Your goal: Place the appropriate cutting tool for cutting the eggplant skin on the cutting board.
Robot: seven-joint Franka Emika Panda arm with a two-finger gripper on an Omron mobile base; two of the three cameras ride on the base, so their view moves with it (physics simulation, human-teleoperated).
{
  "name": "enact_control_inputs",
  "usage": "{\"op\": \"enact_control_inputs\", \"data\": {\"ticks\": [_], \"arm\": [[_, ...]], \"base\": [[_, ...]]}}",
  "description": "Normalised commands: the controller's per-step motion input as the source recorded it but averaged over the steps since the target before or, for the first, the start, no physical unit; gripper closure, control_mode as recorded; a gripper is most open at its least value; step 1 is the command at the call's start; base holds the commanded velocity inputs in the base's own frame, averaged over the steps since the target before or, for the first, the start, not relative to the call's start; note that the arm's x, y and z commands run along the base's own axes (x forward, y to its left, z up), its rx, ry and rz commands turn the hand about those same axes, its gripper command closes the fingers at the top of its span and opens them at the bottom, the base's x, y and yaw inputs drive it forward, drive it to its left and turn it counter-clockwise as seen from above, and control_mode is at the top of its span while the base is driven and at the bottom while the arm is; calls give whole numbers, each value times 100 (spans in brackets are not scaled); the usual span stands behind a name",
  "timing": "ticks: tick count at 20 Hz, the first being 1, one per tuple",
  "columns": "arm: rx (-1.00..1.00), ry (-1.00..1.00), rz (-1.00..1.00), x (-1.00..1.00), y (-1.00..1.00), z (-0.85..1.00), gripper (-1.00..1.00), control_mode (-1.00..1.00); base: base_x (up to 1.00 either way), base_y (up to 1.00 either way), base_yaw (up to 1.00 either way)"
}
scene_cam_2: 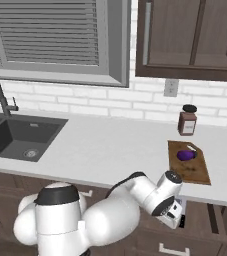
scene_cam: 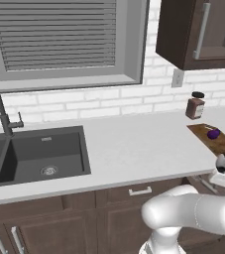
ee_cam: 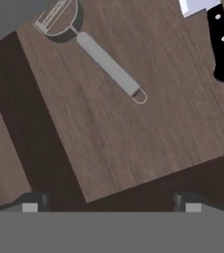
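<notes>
A grey peeler [ee_cam: 106, 62] with a long handle and a wire-framed blade head lies on the wooden floor of an open drawer [ee_cam: 133, 128]. A black-handled knife [ee_cam: 221, 42] lies at the hand view's upper right. My gripper [ee_cam: 111, 205] hovers above the drawer, open and empty, and both tools are some way ahead of its tips. The small purple eggplant [scene_cam_2: 186, 155] [scene_cam: 213, 133] rests on the brown cutting board [scene_cam_2: 192, 172] [scene_cam: 224, 145] on the counter, above the drawer where my hand [scene_cam_2: 171, 207] reaches down.
A brown jar with a black lid [scene_cam_2: 187, 120] [scene_cam: 195, 105] stands behind the board by the wall. The dark sink [scene_cam: 39, 154] [scene_cam_2: 20, 137] and its faucet [scene_cam: 0, 111] are at the left. Dark wall cabinets [scene_cam_2: 190, 37] hang above the counter.
</notes>
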Motion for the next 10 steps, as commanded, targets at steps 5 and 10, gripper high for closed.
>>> {"op": "enact_control_inputs", "data": {"ticks": [5, 10], "arm": [[12, 0, 0, -100, -35, -62, -100, -100], [11, 0, 0, -100, -33, -25, -100, -100]], "base": [[0, 0, 0], [0, 0, 0]]}}
